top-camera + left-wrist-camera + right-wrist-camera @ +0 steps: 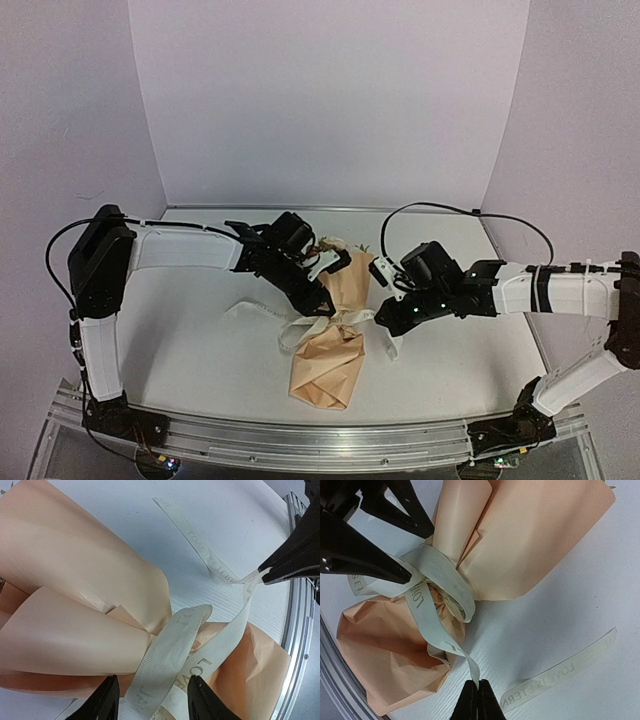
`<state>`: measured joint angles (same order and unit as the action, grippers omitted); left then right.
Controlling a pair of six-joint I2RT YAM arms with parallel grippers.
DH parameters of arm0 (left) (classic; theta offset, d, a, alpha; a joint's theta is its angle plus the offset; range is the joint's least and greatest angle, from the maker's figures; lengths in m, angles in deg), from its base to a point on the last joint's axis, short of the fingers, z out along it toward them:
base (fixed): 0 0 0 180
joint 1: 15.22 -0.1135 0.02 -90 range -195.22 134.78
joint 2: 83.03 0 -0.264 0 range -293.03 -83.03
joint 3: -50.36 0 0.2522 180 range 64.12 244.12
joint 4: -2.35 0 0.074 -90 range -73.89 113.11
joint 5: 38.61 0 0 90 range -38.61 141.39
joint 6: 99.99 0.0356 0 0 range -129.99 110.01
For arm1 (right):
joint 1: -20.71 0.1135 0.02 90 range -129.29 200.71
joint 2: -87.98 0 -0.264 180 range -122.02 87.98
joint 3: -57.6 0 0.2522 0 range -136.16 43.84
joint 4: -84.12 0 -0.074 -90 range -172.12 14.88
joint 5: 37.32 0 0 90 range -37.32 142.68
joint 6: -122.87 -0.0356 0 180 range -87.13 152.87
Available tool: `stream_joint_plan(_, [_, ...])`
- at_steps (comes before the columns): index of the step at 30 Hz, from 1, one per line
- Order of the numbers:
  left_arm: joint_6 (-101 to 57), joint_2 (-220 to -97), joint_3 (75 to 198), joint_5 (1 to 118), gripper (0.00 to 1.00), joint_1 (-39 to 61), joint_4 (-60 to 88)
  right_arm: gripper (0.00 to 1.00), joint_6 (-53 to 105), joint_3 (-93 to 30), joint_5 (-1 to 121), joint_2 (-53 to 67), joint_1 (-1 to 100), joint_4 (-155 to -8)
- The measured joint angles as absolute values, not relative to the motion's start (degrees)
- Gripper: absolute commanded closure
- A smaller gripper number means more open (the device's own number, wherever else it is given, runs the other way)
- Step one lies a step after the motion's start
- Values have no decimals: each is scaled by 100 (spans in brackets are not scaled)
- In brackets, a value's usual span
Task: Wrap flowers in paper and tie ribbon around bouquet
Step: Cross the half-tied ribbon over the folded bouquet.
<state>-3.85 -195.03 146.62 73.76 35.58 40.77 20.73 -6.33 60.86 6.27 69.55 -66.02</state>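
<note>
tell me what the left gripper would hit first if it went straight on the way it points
Most likely the ribbon: its loop sits between the open fingers of the left gripper, at the cinched waist of the bouquet. Depth is unclear.

You see the flowers [338,243] only as a speck of leaf and petal at the far end of the paper [330,350] in the top view. The left gripper [312,298] covers the rest, and also where the ribbon [258,313] crosses the paper's waist. There its lettering is too small to read. In the right wrist view, the right gripper [477,697] shows only its tips, and the paper runs off the top edge.
</note>
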Motion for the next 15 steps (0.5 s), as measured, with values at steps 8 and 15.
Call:
stream_joint_plan(8, [-436,-19584,14662,7369,81,3581,4067,100,2058,-633,6019,627,6955,-6650])
stream_joint_plan(15, [-541,-19584,14662,7420,100,3585,4052,100,2058,-633,6025,627,6955,-6666])
